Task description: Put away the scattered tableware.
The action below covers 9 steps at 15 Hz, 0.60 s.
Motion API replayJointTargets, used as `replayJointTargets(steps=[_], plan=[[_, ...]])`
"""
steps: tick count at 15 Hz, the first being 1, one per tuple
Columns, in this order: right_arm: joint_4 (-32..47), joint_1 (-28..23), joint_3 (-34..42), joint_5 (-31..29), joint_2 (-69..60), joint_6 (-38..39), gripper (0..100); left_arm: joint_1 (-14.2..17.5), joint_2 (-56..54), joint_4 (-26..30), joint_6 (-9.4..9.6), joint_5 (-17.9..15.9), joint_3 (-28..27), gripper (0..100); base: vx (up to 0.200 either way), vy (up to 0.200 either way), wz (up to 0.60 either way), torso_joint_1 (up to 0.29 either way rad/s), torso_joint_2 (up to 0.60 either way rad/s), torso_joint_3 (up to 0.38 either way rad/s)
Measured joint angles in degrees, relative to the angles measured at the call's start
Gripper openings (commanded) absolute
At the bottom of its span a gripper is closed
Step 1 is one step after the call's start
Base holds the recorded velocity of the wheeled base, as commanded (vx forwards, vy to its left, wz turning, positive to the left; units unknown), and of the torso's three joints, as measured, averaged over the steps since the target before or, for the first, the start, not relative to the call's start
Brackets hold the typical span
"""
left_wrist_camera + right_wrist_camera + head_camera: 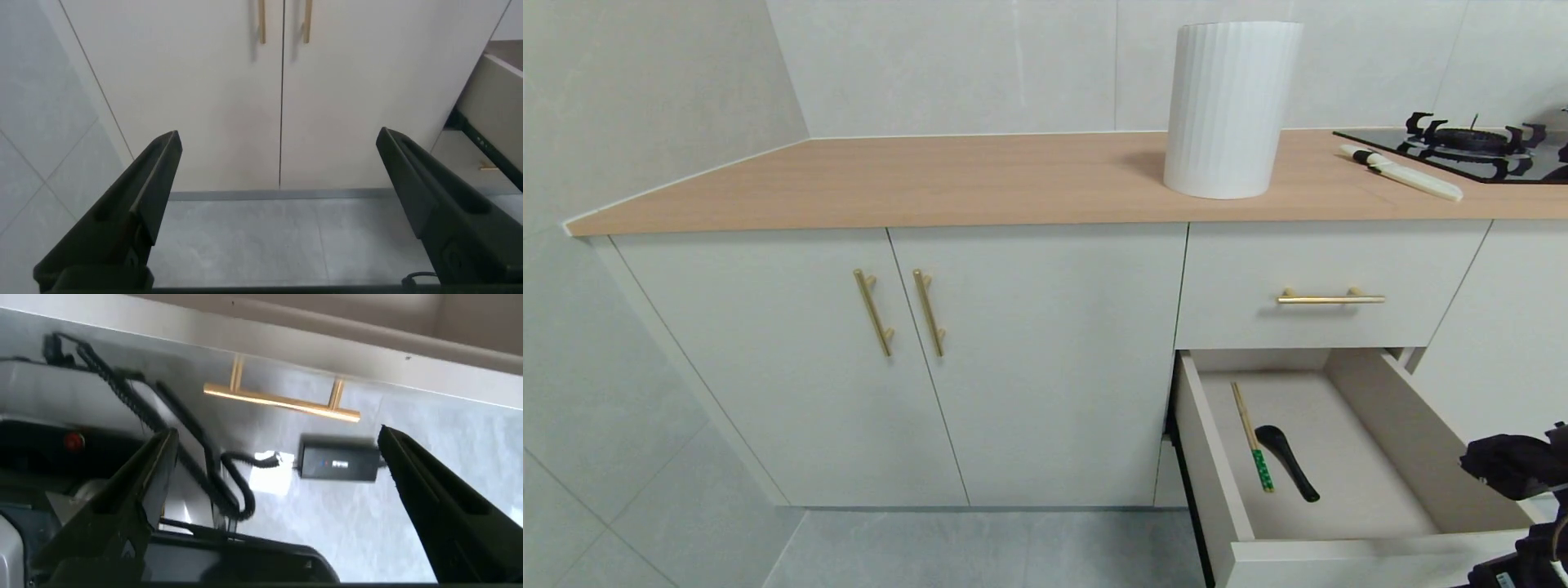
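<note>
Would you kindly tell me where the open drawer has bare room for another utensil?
Bare floor lies between the black spoon and the drawer's right wall. The strip by the left wall is crowded with the chopsticks and spoon.

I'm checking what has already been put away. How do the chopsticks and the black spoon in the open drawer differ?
The chopsticks are thin, straight and wood-coloured with a green patterned end; the spoon is all black, with a broad bowl and a slightly curved handle. The chopsticks are longer and reach farther back; the spoon is shorter and lies to their right. Both lie flat on the floor of the drawer, near its left wall and roughly parallel.
</note>
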Motion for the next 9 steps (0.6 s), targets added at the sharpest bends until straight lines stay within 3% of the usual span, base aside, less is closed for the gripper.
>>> replayJointTargets(steps=[3, 9], plan=[[-2.24, -0.04, -0.02, -0.02, 5.81, 0.27, 100, 0.01, 0.0, 0.02, 0.0, 0.0, 0.0, 100, 0.0, 0.0, 0.0, 0.0, 0.0, 0.0], [-17.15, -1.82, 3.56, 0.51, 13.56, -0.06, 100, 0.0, 0.0, 0.0, 0.0, 0.0, 0.0, 100, 0.0, 0.0, 0.0, 0.0, 0.0, 0.0]])
